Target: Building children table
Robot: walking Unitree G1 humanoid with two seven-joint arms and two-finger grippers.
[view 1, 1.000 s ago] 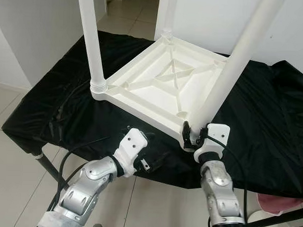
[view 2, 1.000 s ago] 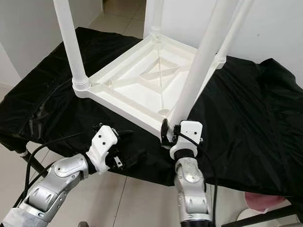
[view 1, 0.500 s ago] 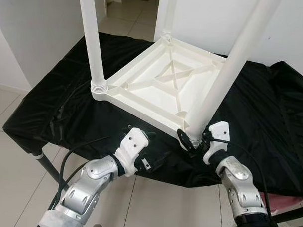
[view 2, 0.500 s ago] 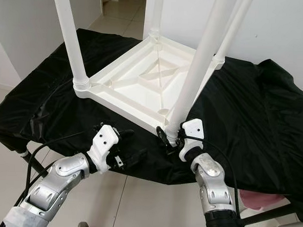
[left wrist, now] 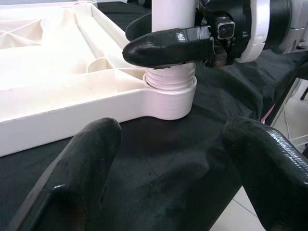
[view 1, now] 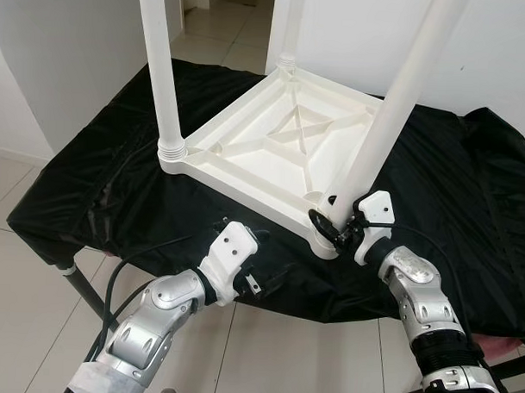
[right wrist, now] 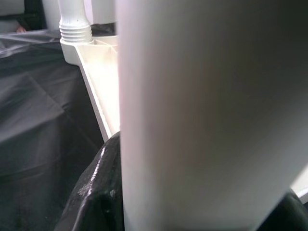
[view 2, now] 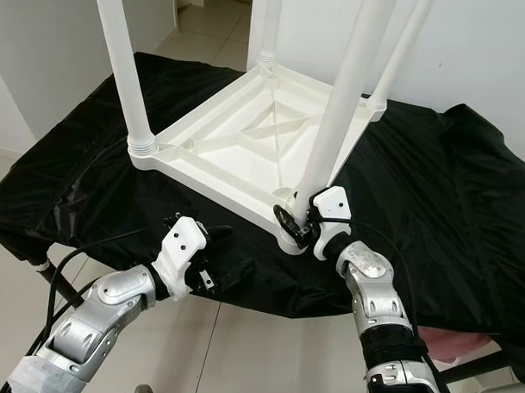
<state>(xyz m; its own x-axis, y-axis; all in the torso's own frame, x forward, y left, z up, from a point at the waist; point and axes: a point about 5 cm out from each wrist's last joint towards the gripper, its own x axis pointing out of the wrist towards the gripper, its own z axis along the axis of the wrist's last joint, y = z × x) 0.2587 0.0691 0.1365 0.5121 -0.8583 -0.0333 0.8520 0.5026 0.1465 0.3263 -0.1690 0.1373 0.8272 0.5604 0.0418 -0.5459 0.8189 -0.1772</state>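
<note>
A white plastic children's table top [view 1: 273,149] lies upside down on a black cloth [view 1: 107,191]. Two white legs [view 1: 159,72] [view 1: 290,29] stand screwed into its left and far corners. My right gripper [view 1: 332,223] is shut on the bottom of a third leg [view 1: 395,106], whose threaded end [left wrist: 171,79] sits in the near right corner socket. In the right eye view a fourth leg [view 2: 397,55] stands at the far right corner. My left gripper [view 1: 242,278] hovers open by the cloth's front edge, its fingers [left wrist: 82,168] spread wide with nothing between them.
The cloth covers a work table whose dark stand leg [view 1: 78,289] shows at the lower left. Tiled floor [view 1: 25,326] lies in front, and a white wall [view 1: 509,50] is behind. Something pink [view 2: 447,341] lies on the floor at the lower right.
My right forearm has swung out to the right while gripping the leg. The leg is at about the same angle as before, its end still in the corner socket. The left arm has barely moved.
</note>
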